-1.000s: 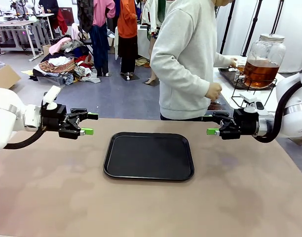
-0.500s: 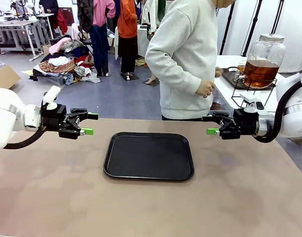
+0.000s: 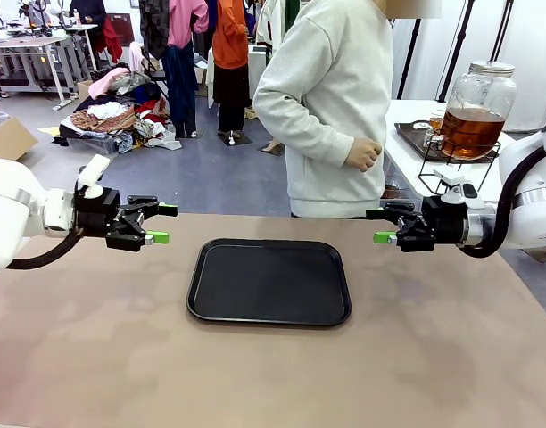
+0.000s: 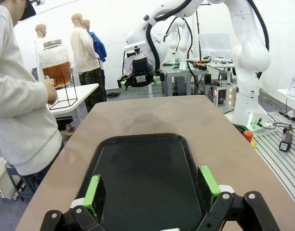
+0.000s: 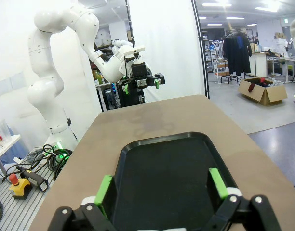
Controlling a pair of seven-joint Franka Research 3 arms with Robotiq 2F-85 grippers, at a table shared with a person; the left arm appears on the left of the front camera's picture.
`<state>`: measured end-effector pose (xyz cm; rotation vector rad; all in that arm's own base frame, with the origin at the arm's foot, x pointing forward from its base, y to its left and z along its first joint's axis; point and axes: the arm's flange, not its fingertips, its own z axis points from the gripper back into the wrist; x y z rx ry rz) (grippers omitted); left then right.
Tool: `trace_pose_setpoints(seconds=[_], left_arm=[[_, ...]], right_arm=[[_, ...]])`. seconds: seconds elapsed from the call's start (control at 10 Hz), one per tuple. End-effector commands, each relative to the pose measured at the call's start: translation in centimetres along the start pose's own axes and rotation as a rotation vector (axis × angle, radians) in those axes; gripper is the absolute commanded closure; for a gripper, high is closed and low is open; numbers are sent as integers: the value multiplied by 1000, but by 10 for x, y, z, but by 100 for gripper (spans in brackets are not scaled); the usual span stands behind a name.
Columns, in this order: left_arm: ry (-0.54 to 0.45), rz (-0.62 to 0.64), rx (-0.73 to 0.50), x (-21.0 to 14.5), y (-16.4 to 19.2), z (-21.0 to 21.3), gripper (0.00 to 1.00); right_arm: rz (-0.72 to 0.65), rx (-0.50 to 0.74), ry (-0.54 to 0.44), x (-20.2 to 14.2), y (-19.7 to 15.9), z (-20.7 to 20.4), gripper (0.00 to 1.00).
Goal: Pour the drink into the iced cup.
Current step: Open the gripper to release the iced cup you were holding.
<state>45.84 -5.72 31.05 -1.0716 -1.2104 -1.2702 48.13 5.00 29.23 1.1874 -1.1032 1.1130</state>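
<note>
Both claws hang released and empty above the desk (image 3: 95, 357): the left claw (image 3: 157, 224) to the left of the black tray (image 3: 268, 282), the right claw (image 3: 384, 225) to its right, jaws spread and pointed at each other across it. The tray lies bare between them. Beyond it a person (image 3: 331, 107) stands at the far edge, one hand (image 3: 363, 154) curled at the waist. The drink (image 3: 470, 130) sits well apart on a white side table (image 3: 407, 116) behind the right arm, in a big round glass jar (image 3: 476, 102) with a metal lid, raised on a wire stand (image 3: 456, 169). That jar looks heavy, smooth and breakable, probably too wide for either claw; there may be a tap low on its front, though that spot is too small to make out.
</note>
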Motion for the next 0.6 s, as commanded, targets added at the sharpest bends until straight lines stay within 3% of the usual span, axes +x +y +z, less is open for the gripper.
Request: trace_pose_setpoints(seconds=[0.0, 0.5], left_arm=[[0, -5, -2, 1, 0, -1, 0], [0, -5, -2, 1, 0, -1, 0]], right_arm=[[-1, 0, 0, 2, 0, 0, 0], [-1, 0, 0, 2, 0, 0, 0]])
